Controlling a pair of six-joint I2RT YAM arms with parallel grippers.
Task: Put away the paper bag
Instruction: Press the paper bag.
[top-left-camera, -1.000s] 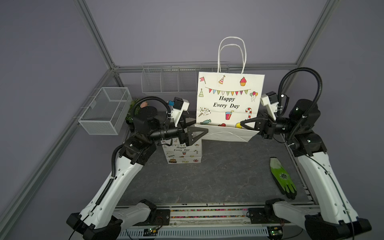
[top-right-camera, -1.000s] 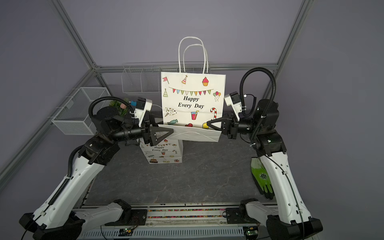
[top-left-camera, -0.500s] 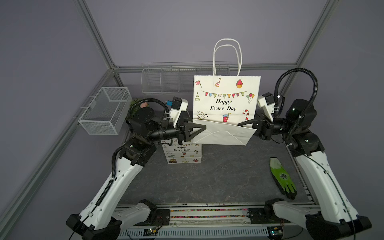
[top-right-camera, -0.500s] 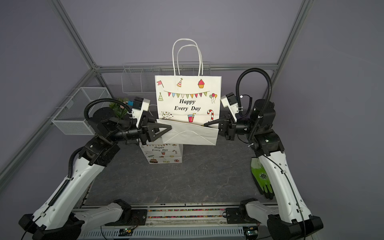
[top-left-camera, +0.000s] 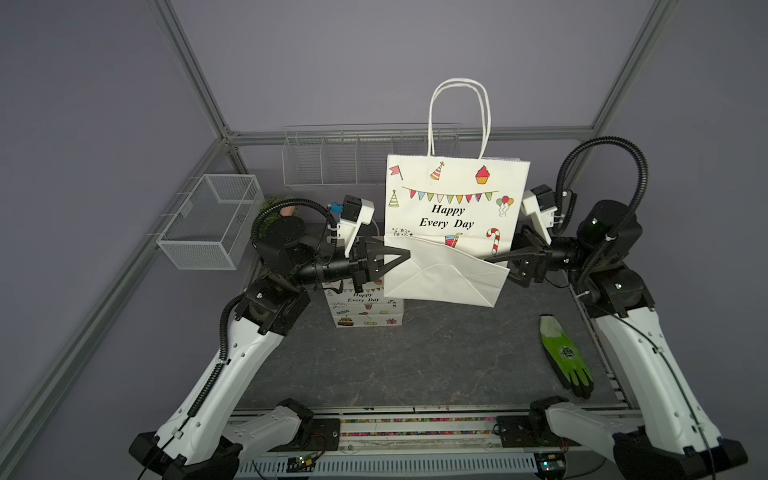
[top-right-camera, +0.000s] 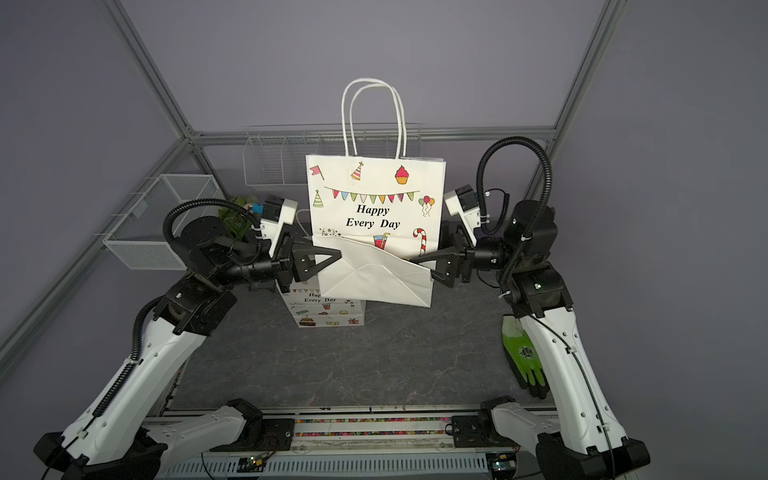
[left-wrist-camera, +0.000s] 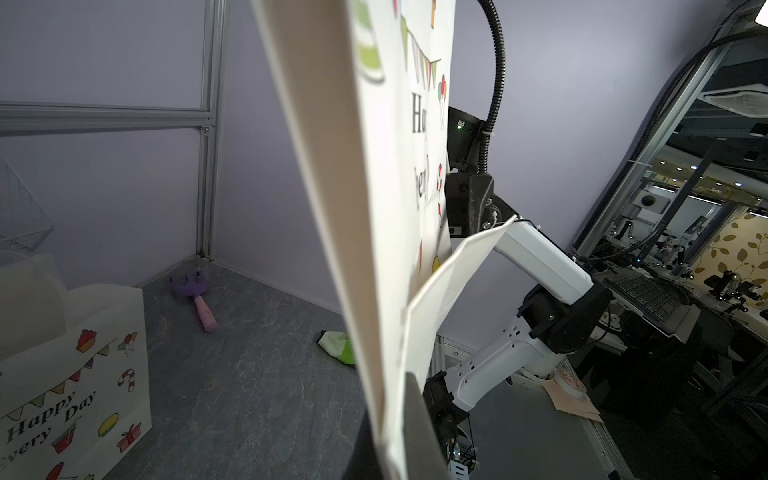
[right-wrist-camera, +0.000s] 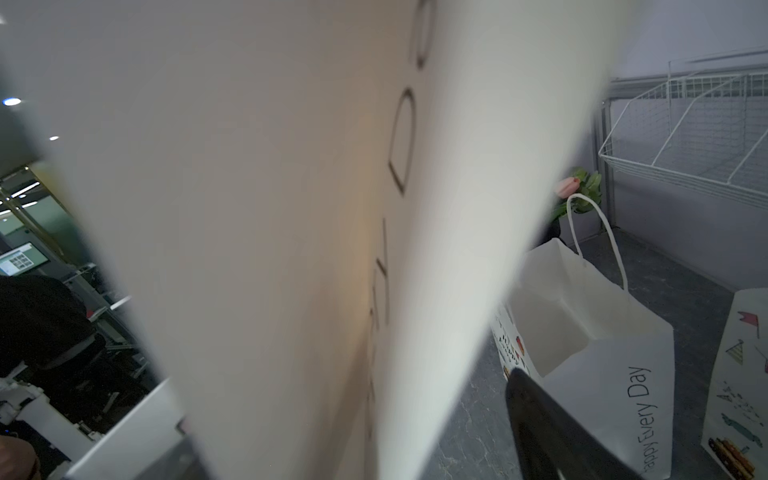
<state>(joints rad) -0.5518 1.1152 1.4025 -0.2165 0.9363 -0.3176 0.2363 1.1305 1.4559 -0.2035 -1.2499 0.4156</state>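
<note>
Left gripper pinched tight on one side edge of the paper bag; bag upright, held off the dark stone-look tabletop. Right gripper jaws spread around the opposite edge, not gripping. Smaller printed bag stands just below left gripper. Green glove lies on the table below right gripper. Wire rack on the grey-violet back wall beyond both.

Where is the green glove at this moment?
In both top views the green glove lies flat on the table near its right edge, beside the right arm, nearer the front than the paper bag.
</note>
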